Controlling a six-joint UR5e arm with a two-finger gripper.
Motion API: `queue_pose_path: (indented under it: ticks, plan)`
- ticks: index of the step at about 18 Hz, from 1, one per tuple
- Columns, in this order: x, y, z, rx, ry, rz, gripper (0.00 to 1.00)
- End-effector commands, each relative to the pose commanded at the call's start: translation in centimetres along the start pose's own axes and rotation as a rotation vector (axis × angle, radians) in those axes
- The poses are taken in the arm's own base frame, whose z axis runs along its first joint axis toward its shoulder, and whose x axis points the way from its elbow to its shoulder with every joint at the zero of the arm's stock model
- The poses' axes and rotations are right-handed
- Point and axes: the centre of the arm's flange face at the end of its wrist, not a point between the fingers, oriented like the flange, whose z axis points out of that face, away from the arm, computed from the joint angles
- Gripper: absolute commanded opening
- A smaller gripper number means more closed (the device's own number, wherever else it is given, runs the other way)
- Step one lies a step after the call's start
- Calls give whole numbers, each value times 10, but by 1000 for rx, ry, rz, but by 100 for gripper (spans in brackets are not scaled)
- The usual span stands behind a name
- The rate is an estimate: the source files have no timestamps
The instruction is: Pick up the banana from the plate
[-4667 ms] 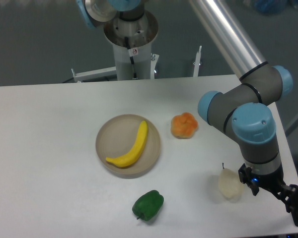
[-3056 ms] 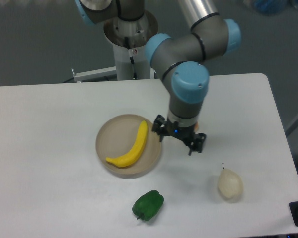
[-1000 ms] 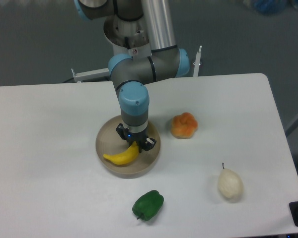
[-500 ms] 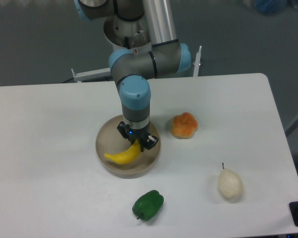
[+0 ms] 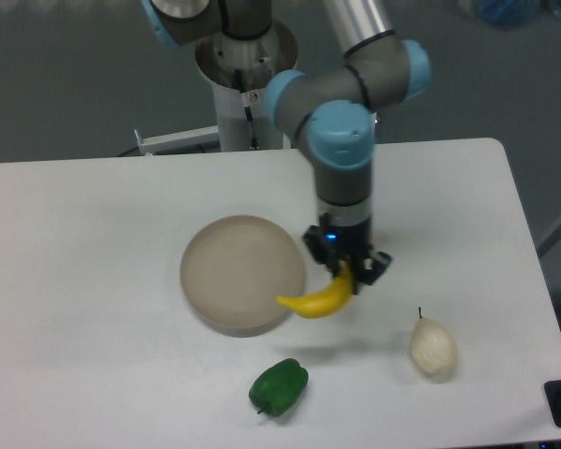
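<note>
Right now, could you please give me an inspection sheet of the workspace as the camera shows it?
Surface: white table, no spills seen.
Job's things: banana held in the air, just right of the plate; the plate has nothing on it.
Clutter: green pepper in front of the plate; pale pear to the right.
Grippers: claw shut on the banana's upper end.
Cables: nothing seen.
Surroundings: robot base pedestal and white metal frame behind the table.
</note>
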Motion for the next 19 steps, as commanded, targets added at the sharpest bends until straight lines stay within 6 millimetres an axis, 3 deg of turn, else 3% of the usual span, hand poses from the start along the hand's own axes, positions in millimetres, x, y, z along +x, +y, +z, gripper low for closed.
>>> queue_pose_path:
  ticks: [9, 13, 19]
  plan:
    - [-40, 9, -8, -80, -81, 58, 36]
    - [-45, 7, 0, -85, -78, 58, 36]
    - [-48, 5, -4, -78, -87, 57, 36]
